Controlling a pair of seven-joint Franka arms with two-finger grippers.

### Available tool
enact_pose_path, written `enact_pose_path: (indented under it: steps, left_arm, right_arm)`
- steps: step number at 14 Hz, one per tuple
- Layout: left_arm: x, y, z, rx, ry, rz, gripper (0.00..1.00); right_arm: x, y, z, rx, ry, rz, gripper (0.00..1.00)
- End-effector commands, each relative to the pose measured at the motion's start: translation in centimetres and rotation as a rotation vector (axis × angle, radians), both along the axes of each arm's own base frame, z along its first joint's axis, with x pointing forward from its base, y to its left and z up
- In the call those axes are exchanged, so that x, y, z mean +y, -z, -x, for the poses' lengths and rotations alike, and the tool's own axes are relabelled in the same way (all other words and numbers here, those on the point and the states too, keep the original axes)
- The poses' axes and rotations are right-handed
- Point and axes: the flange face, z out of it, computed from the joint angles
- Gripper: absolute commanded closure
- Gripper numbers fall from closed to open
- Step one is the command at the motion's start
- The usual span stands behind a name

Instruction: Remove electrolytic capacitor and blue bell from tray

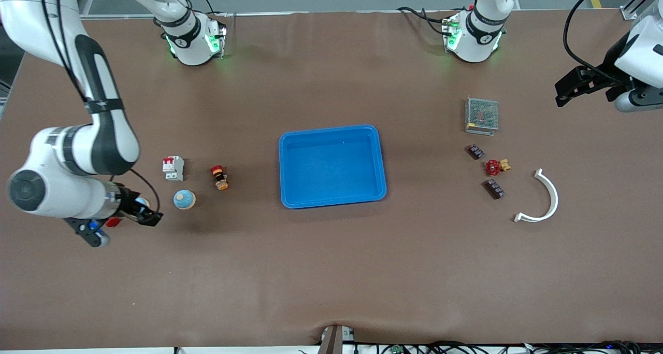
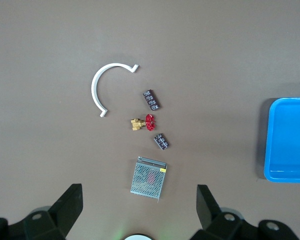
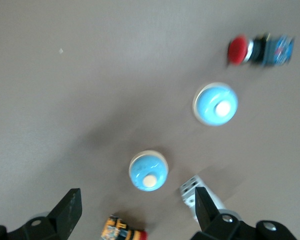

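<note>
A blue bell [image 1: 184,199] with a cream knob stands on the table toward the right arm's end; it also shows in the right wrist view [image 3: 148,170]. A second blue bell [image 3: 215,104] lies beside it, mostly hidden under the right hand in the front view [image 1: 141,203]. Two small dark blocks [image 1: 475,151] [image 1: 494,188] lie toward the left arm's end and show in the left wrist view [image 2: 151,99] [image 2: 161,141]. My right gripper [image 1: 149,217] [image 3: 136,212] is open and empty, above the table beside the bells. My left gripper [image 1: 570,87] [image 2: 138,207] is open and empty, high over the table's end.
A blue tray [image 1: 331,131] [image 2: 290,175] sits mid-table. A white breaker [image 1: 173,168], a yellow-red switch [image 1: 219,178] and a red push button [image 1: 113,222] lie near the bells. A mesh metal box [image 1: 481,115], a red valve [image 1: 495,167] and a white curved clip [image 1: 546,198] lie by the blocks.
</note>
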Motion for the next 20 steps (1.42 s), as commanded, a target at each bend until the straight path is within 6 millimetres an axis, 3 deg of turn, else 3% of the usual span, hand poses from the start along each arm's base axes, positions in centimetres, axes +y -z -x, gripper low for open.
enact_pose_path:
  steps: [1, 4, 8, 12, 16, 20]
  left_arm:
    - [-0.4, -0.7, 1.0, -0.016, 0.024, 0.016, 0.0]
    - [-0.7, -0.4, 0.9, -0.016, 0.031, 0.015, 0.0]
    - [-1.5, -0.6, 1.5, -0.027, 0.046, 0.014, 0.0]
    - [-1.5, -0.7, 1.9, -0.028, 0.046, 0.014, 0.0]
    - [-1.5, -1.1, 2.1, -0.034, 0.046, 0.014, 0.0]
    - [-1.4, -1.4, 2.4, -0.042, 0.045, 0.014, 0.0]
  right_arm:
    - [-3.0, -4.1, -1.0, -0.004, -0.18, -0.033, 0.0]
    - [-4.0, -9.2, -0.6, 0.031, -0.333, -0.051, 0.0]
    - [-3.5, -15.3, 0.3, -0.034, -0.425, 0.01, 0.0]
    - [-1.2, -23.2, 3.3, -0.122, -0.566, 0.036, 0.0]
    - [1.0, -27.3, 7.0, -0.127, -0.61, 0.104, 0.0]
    - [1.3, -30.8, 10.1, -0.154, -0.616, 0.125, 0.0]
